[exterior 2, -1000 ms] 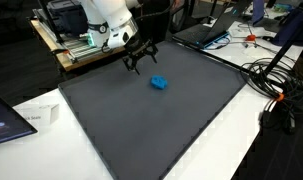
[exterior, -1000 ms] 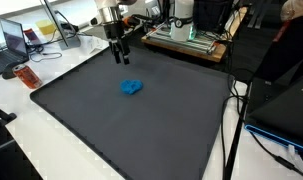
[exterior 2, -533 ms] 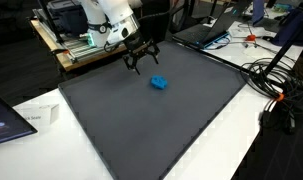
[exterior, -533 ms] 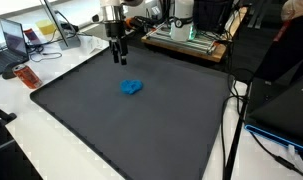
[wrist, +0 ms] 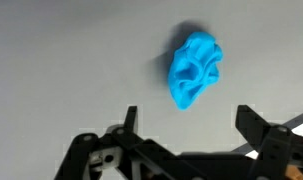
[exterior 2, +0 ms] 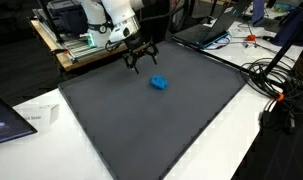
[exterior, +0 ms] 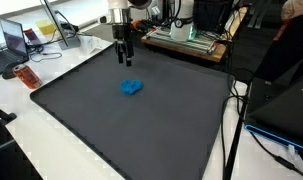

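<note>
1. Lab clutter rings the scene: benches with equipment behind, a laptop (exterior: 16, 42) at one side and cables (exterior 2: 276, 85) trailing off another.
2. A dark tabletop (exterior: 141, 130) fills most of both exterior views.
3. The arm (exterior: 119, 12) stands at the far edge and points down at a tilt over the tabletop.
4. The jaws are spread wide with nothing between them. They hang above the surface, just inside the far edge. In the wrist view both tips frame bare tabletop.
5. A crumpled blue lump (exterior: 131, 88) lies on the tabletop, nearer the arm's edge than the opposite one and well clear of every corner. It is near the jaws but apart from them, and in the wrist view (wrist: 195, 68) it sits just beyond the tips.
6. By my reading this is the approach, with no contact yet. A grasp would call for moving the jaws away from the far edge until they straddle the lump, then lowering them before they close.
</note>
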Action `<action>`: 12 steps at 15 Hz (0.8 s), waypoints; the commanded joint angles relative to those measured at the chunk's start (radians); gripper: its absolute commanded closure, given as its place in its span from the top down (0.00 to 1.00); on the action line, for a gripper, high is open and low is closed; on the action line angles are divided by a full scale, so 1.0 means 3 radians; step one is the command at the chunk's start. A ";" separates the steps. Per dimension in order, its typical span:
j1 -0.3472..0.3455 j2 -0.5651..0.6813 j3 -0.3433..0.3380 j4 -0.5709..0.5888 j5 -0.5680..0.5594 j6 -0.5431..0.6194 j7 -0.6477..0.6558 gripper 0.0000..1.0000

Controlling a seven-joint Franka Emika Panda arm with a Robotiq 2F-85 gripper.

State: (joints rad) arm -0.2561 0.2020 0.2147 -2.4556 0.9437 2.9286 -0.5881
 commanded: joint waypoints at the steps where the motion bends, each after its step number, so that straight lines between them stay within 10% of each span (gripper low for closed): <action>1: 0.0031 -0.0171 0.0117 -0.0235 0.0186 0.0219 -0.0082 1.00; 12: 0.0699 -0.0149 0.0009 -0.0649 -0.0072 0.1053 0.0773 1.00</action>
State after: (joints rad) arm -0.1242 0.1748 0.2624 -2.5977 0.9587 3.1917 -0.4557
